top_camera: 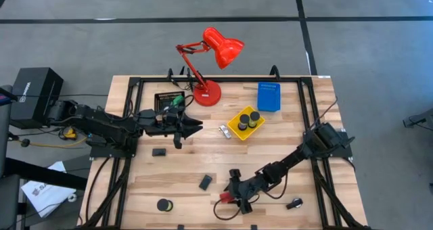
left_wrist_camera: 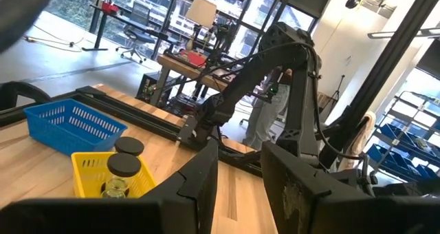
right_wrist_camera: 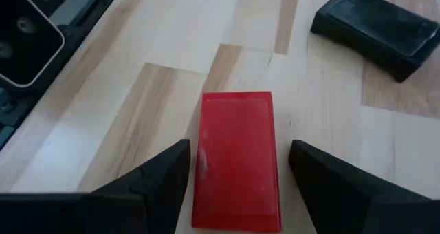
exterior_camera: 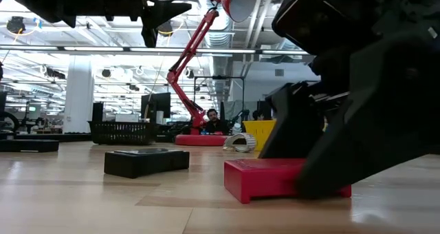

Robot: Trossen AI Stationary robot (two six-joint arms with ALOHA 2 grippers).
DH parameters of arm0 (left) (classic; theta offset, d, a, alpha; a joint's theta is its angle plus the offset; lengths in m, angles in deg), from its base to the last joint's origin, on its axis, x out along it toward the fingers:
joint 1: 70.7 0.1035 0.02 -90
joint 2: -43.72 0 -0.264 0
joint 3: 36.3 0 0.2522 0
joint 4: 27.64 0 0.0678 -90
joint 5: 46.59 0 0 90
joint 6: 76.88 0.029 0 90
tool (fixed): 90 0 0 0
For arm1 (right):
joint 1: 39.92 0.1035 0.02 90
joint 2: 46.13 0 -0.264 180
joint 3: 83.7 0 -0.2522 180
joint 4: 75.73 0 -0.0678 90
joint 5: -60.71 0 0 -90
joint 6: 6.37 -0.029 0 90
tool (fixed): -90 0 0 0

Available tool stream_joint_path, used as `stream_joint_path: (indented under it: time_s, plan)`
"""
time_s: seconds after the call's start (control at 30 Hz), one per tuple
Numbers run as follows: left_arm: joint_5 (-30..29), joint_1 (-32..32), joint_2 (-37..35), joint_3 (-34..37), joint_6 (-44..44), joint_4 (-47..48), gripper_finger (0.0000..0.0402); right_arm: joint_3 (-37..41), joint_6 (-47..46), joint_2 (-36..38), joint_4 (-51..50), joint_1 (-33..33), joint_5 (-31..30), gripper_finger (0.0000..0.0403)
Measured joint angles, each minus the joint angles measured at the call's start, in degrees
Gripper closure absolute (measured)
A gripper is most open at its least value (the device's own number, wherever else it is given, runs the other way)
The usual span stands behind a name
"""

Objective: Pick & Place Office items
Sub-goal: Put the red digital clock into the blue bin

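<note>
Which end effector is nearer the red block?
Right. The right end effector straddles the red block, fingers open either side. The left end effector hangs far off, by the black tray.

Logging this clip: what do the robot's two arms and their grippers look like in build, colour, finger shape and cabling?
Both arms are dark, nearly black, jointed links. The left gripper ends in two tapering black fingers, broad and flat-faced in its wrist view. The right gripper has matching wedge-shaped black fingers. Black cables trail from both arm bases along the table's black frame. No markings are legible.

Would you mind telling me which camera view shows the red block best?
The right wrist view: the red block lies whole between the open right pincer. The low view shows its side, the high view only a sliver, the left wrist view nothing.
</note>
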Motion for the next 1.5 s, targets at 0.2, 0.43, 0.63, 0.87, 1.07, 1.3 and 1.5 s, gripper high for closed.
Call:
stream_joint_path:
  time_s: [0.2, 0.43, 0.63, 0.87, 1.07, 1.3, 1.5]
  plan:
    - [0.0, 0.0, 0.0, 0.0, 0.0, 0.0, 0.0294, 0.0, 1.0, -0.6, 0.5, -0.4, 0.8, 0.0159]
    - [-0.2, 0.0, 0.0, 0.0, 0.0, 0.0, 0.0294, 0.0, 1.4, -0.7, 0.4, -0.5, 0.7, 0.0185]
    - [-0.2, 0.0, 0.0, 0.0, 0.0, 0.0, 0.0294, 0.1, 1.5, 0.2, -1.3, -0.9, 0.8, 0.0224]
    - [-0.2, 0.0, 0.0, 0.0, 0.0, 0.0, 0.0294, 0.5, 4.3, 5.7, -11.2, -1.9, 1.4, 0.025]
    - [-0.2, 0.0, 0.0, 0.0, 0.0, 0.0, 0.0294, 0.4, 5.2, 14.5, -27.6, -3.4, -1.0, 0.0236]
    - [0.0, 0.0, 0.0, 0.0, 0.0, 0.0, 0.0294, 0.4, 5.4, 28.2, -53.0, -5.2, -10.5, 0.0249]
    - [0.0, 0.0, 0.0, 0.0, 0.0, -0.1, 0.0294, 0.4, 3.1, 39.8, -71.5, -9.6, -21.3, 0.0235]
